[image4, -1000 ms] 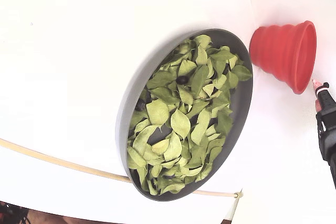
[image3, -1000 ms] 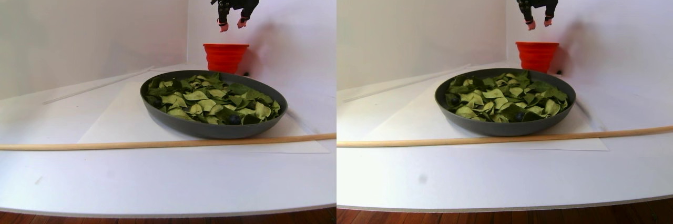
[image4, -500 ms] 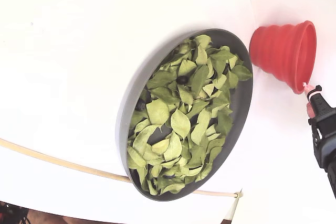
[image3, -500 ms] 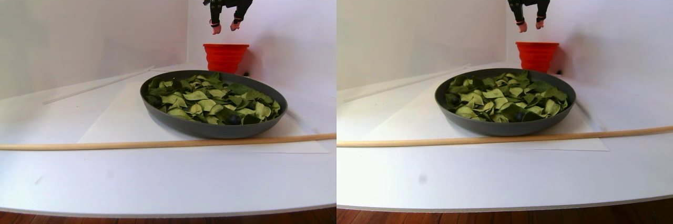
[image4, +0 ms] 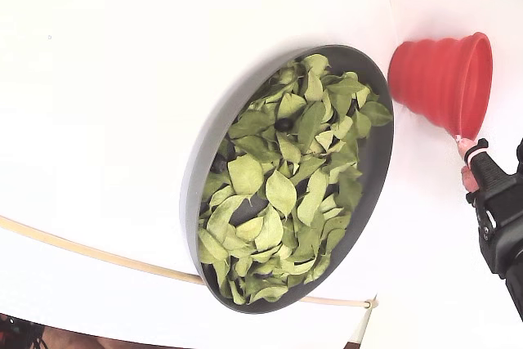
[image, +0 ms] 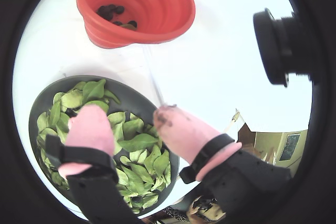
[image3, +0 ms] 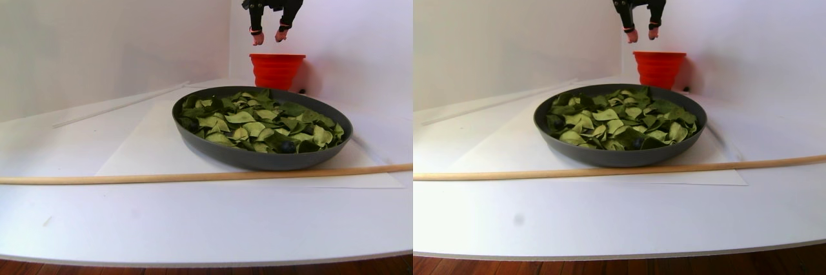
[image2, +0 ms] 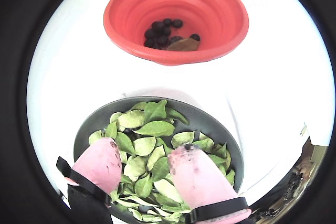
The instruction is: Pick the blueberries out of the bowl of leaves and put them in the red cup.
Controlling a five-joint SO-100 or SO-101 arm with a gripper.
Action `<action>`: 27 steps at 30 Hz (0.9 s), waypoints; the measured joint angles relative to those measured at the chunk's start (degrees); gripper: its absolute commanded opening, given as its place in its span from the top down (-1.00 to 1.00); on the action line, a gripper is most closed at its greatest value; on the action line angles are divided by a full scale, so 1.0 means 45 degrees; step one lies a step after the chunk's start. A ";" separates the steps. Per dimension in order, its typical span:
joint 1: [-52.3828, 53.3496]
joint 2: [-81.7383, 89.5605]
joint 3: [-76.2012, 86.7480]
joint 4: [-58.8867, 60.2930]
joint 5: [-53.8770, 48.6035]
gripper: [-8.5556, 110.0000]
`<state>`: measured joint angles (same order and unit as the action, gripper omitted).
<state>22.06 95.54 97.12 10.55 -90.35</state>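
The gripper (image2: 144,156) hangs high with pink fingertips (image2: 100,163) spread and empty above the bowl (image2: 210,124) of leaves (image2: 149,129), while at twelve o'clock in a wrist view the red cup (image2: 176,3) holds a cluster of blueberries (image2: 160,32), one berry (image4: 283,124) among the greens.

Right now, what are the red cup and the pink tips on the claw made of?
The red cup looks like soft silicone or rubbery plastic: matte, with stepped rings like a fold-flat cup. The claw's pink fingertips look like smooth rubber or soft plastic covers, rounded, stained dark at the ends. I can't be sure of either.
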 measured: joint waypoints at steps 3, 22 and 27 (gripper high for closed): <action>-0.0098 0.0371 0.0469 0.0098 0.0000 0.57; -0.0938 0.2441 0.2520 0.1367 0.0547 0.57; -0.1016 0.2598 0.2852 0.1582 0.0723 0.57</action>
<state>17.49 107.23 109.95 17.67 -87.10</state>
